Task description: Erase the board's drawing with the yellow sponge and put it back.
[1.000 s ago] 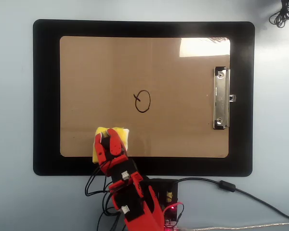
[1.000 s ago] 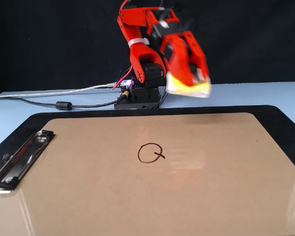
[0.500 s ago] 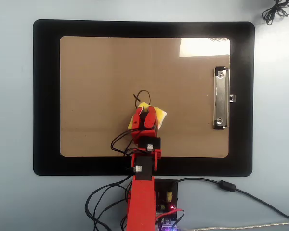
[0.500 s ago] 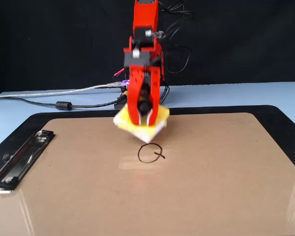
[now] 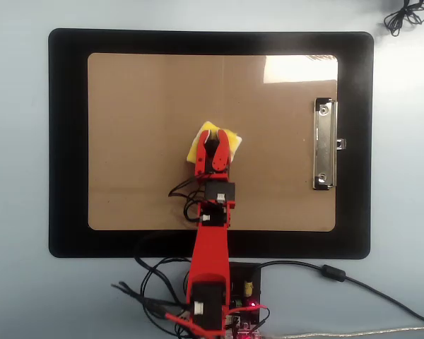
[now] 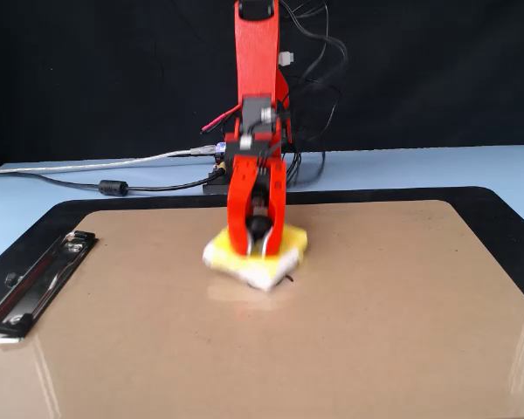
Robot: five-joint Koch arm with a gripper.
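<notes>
The brown board (image 5: 141, 141) (image 6: 375, 323) lies on a black mat, its silver clip (image 5: 325, 145) (image 6: 35, 284) at the right in the overhead view and at the left in the fixed view. The yellow sponge (image 5: 201, 138) (image 6: 290, 247) rests flat on the board near its middle. My red gripper (image 5: 214, 145) (image 6: 259, 249) points down onto the sponge with its jaws closed around the sponge's centre. A small bit of black marker line (image 6: 290, 279) shows at the sponge's near edge in the fixed view; the remainder of the drawing is hidden under the sponge.
The black mat (image 5: 67, 141) (image 6: 506, 205) lies on a light blue table. The arm's base and cables (image 5: 219, 296) (image 6: 244, 170) sit at the mat's near edge in the overhead view. A black cable (image 5: 403, 18) lies at the top right corner.
</notes>
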